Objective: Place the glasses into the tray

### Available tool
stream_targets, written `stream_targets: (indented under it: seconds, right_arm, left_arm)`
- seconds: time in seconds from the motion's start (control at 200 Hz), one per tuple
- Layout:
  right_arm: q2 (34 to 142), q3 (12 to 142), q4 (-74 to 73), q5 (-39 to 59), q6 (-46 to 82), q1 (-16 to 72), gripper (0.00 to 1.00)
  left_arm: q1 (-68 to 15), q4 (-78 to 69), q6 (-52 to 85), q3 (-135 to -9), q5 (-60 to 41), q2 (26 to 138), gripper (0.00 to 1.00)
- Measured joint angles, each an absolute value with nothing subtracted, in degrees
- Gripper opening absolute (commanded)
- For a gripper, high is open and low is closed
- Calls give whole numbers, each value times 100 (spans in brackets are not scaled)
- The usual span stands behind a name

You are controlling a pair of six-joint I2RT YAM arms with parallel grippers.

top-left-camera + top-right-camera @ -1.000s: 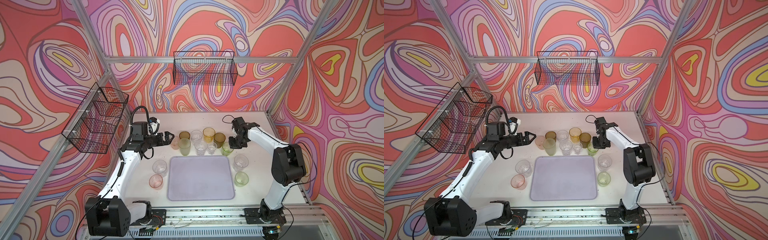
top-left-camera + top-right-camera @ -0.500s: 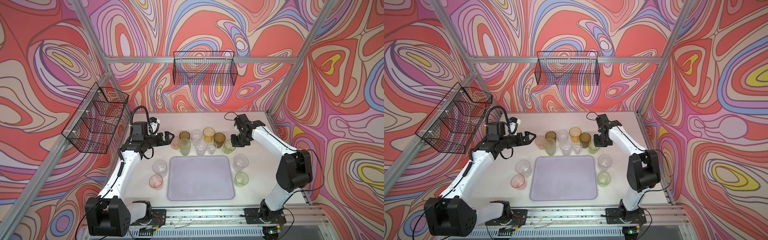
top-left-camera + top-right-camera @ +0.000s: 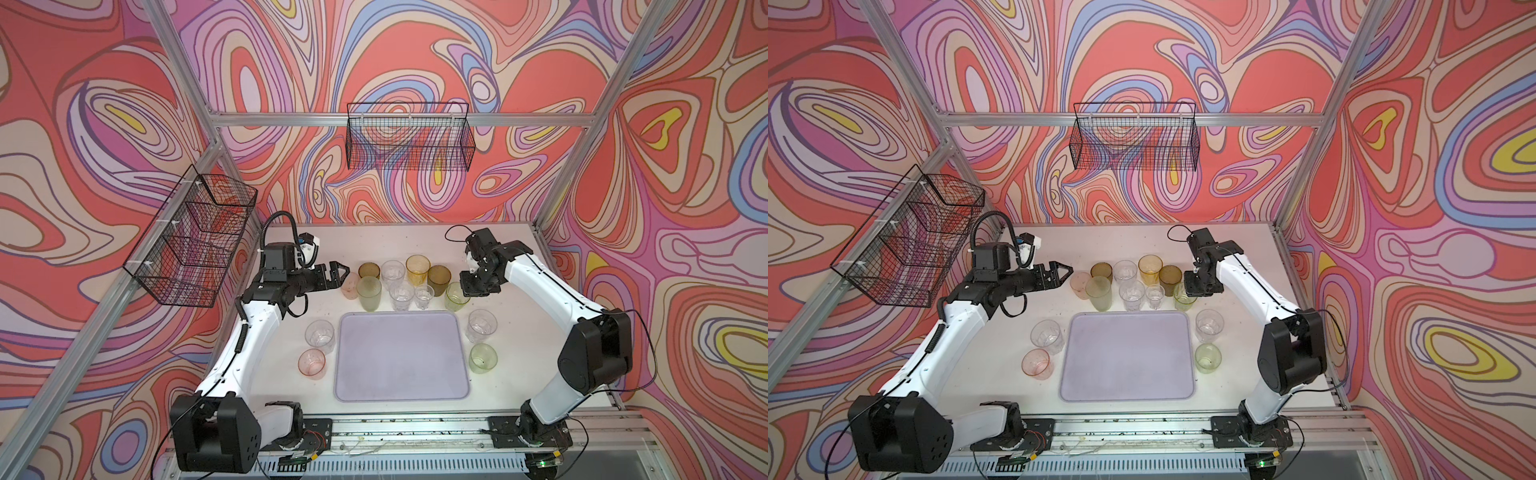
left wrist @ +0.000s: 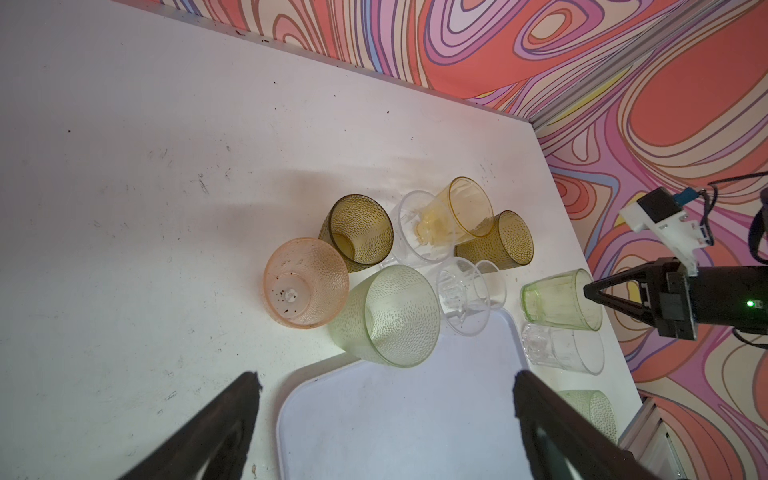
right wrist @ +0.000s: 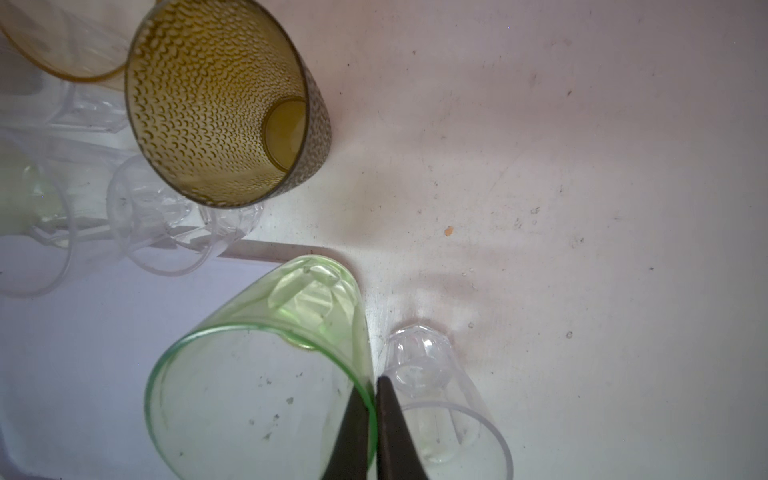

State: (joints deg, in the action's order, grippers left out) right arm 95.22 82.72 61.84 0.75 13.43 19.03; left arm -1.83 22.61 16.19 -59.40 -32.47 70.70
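The lilac tray lies with nothing in it at the table's middle front. Several glasses cluster behind it, and two more stand on each side. My right gripper is shut on the rim wall of a smooth green glass at the tray's back right corner. Whether that glass is off the table I cannot tell. My left gripper hangs open and holds nothing, just left of a pink glass and a tall pale green glass.
An olive-brown glass and a clear glass stand close to the held green one. Black wire baskets hang on the left wall and on the back wall. Bare table lies behind the cluster.
The right arm's elbow has swung a little outward and toward the front, with its gripper staying shut on the green glass. The left arm has not moved.
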Motion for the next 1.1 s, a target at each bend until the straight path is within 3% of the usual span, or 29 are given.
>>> stream_targets:
  seconds: [1.097]
  right_arm:
    - [9780, 7570, 5579, -97, 1608, 2438, 0]
  left_arm:
    - [-183, 2154, 1678, -5937, -3395, 7113, 98]
